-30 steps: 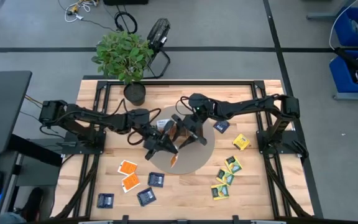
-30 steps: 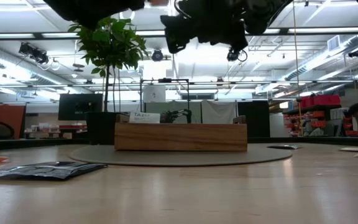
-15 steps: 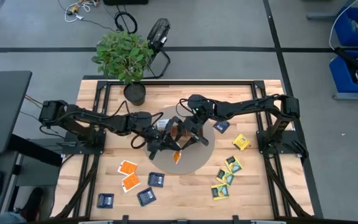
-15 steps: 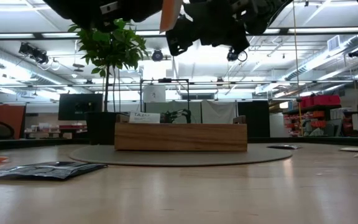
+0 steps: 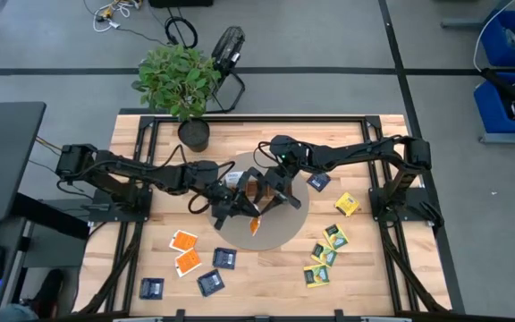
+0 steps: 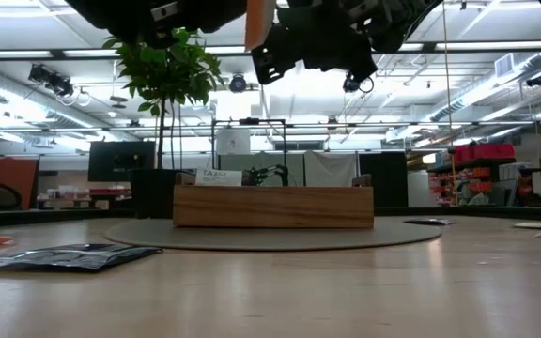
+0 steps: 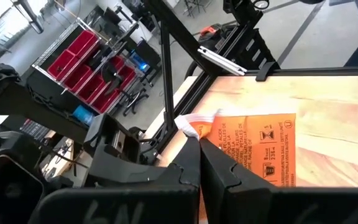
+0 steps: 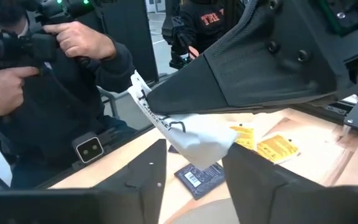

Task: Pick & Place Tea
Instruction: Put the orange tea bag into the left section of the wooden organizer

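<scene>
The left pincer (image 5: pixel 244 213) is clamped on a flat square orange tea packet w/ dark print (image 5: pixel 255 224), held in the air over the round grey mat (image 5: pixel 280 234) near the middle of the light wooden table (image 5: pixel 374 268). The left wrist view shows the packet's orange face (image 7: pixel 253 149) w/ lines of small dark print and a few small icons, too small to read; its white top edge sits just at the closed fingers (image 7: pixel 194 165). The right wrist view shows the same packet from its other side: a white face (image 8: pixel 194 137) w/ a dark printed strip along one edge (illegible), hanging from the left arm's dark pincer body. The right pincer (image 8: pixel 194 162) has its fingers (image 8: pixel 145 174) apart on either side of that white face, not visibly touching it. In the low view the packet is only an orange sliver (image 6: pixel 258 23) at the top, high above the long brown wooden tray (image 6: pixel 272 206) on the mat; a white label sticking up in the tray reads roughly "TAZO". Loose packets on the table, high view: two orange (image 5: pixel 184 251) toward the left near corner, dark blue ones (image 5: pixel 211 282) by the near edge, yellow-green ones (image 5: pixel 324 255) toward the right near corner. A potted green plant (image 5: pixel 181 80) stands at the far edge. Behind the table the right wrist view shows a person in dark clothes (image 8: pixel 61 106), hands raised on a dark object.
</scene>
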{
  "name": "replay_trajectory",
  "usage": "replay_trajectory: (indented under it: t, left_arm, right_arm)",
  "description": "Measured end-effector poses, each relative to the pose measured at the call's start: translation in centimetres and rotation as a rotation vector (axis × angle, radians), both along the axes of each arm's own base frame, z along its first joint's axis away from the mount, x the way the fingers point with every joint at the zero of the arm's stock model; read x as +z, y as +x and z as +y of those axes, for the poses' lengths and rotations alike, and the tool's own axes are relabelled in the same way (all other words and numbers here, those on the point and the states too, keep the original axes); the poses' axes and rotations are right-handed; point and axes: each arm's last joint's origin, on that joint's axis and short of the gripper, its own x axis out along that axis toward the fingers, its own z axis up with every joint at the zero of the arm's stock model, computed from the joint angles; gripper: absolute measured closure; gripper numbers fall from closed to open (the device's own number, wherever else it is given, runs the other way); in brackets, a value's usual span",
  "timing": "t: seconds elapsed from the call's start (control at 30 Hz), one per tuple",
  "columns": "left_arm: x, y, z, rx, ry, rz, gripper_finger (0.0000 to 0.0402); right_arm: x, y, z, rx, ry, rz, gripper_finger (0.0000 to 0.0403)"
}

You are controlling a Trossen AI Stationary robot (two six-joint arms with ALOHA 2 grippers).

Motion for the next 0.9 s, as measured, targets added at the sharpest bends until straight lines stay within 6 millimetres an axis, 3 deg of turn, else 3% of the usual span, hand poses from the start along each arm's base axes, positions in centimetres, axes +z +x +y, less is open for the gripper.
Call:
replay_trajectory:
  t: [0.37, 0.7, 0.9]
  left_arm:
    - [-0.13, 0.01, 0.34, 0.019, -0.008, 0.019, 0.04]
    - [-0.19, 0.0, 0.39, 0.027, -0.006, 0.026, 0.0394]
    - [-0.18, -0.04, 0.67, 0.133, 0.022, 0.033, 0.0355]
  right_arm:
    - [-0.07, -0.06, 0.02, 0.02, -0.023, -0.031, 0.0391]
    - [-0.26, -0.11, -0.04, 0.008, -0.037, -0.022, 0.0401]
    - [-0.54, -0.25, -0.59, -0.023, -0.038, 0.018, 0.0401]
